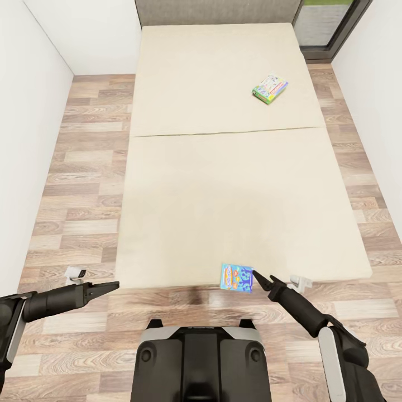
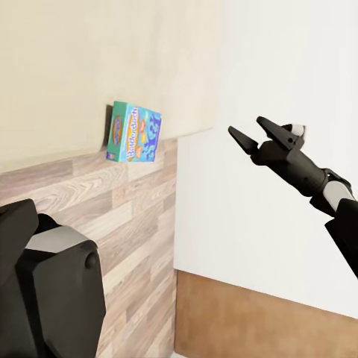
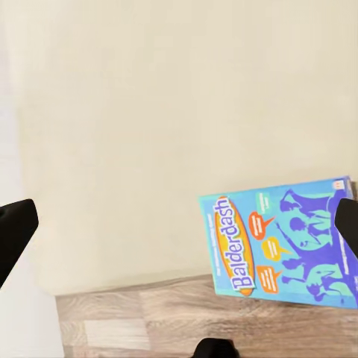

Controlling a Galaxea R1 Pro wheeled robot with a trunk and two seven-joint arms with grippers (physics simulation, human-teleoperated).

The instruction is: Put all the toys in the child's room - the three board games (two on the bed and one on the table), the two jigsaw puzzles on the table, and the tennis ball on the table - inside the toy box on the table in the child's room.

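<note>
The wide bed with a plain beige mattress cover [image 1: 234,184] fills the room between white walls; a flat blue "Balderdash" board game box [image 1: 237,277] lies at its near edge, overhanging the wood-plank floor [image 1: 84,223]; the right gripper [image 1: 260,277], fingers apart, sits just beside it; a second pale green-edged game box [image 1: 270,89] lies well apart near the grey headboard [image 1: 218,11]; the left gripper [image 1: 114,286], fingers apart, hangs over the floor.

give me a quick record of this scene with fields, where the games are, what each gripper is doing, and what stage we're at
setting: bed on wood floor, white walls
near game: blue Balderdash box, flat at the bed's foot edge, overhanging it
far game: pale box with green edge, toward the headboard on the robot's right
right gripper: open, beside the Balderdash box, not holding it
left gripper: holding nothing, over the floor at the foot
stage: neither game picked up yet
</note>
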